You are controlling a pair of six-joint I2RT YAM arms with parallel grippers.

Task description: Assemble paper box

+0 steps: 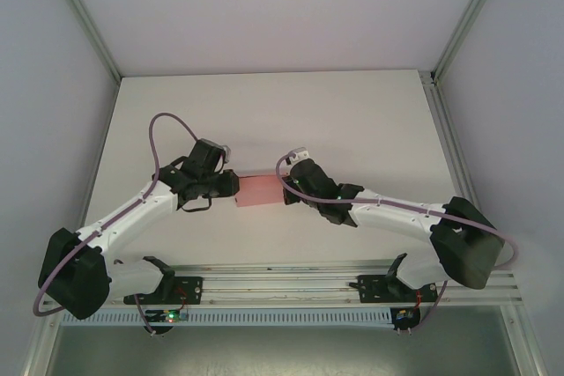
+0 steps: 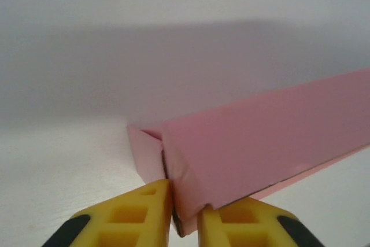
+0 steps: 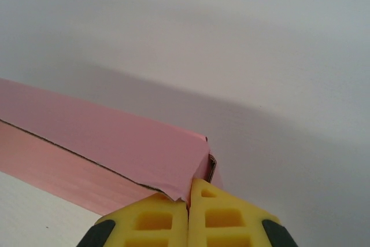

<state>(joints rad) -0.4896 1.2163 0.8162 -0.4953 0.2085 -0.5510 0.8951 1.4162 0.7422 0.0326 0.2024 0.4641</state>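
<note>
A pink thin-card rectangular paper box (image 1: 260,189) sits mid-frame in my overhead view, above the white bench (image 1: 352,121) and between both arms. The right end effector (image 1: 285,189), fingers pressed together, pinches the card edge at the box's right-hand corner. The left end effector (image 1: 232,187) brackets the opposite corner with fingers slightly apart; I cannot tell whether it grips.

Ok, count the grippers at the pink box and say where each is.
2. The left gripper has the left end of the paper box between its fingers; the right gripper is shut on a corner at its right end.
</note>
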